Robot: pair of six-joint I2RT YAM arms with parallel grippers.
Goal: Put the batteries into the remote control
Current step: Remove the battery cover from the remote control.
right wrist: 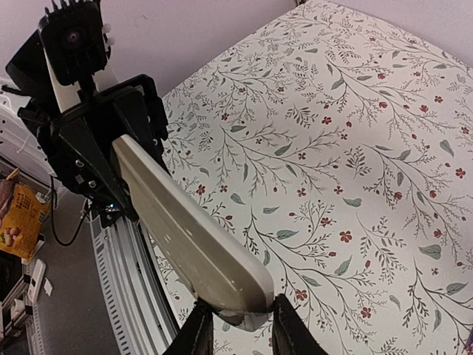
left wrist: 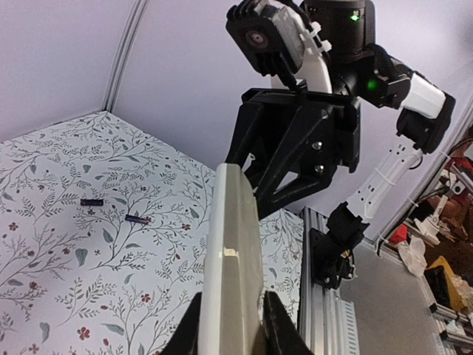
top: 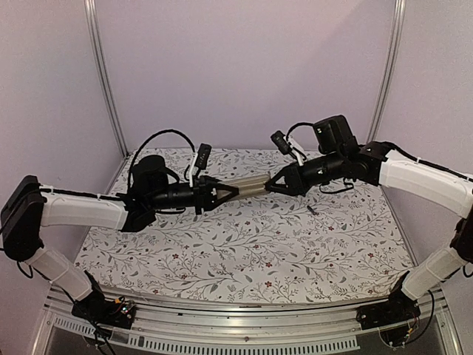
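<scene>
Tan-grey remote control (top: 250,186) hangs mid-frame above the bench (top: 244,251), with left claw (top: 232,191) clamped on one end and right claw part open at the other. Batteries (left wrist: 92,202) lie loose at the left wrist view's left; loading seems unstarted.

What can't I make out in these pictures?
Remote button side: turned away in every view.
Batteries: tiny specks, left wrist view; markings unreadable.
Remote's ends: top view, covered by left tool and right tool.
</scene>
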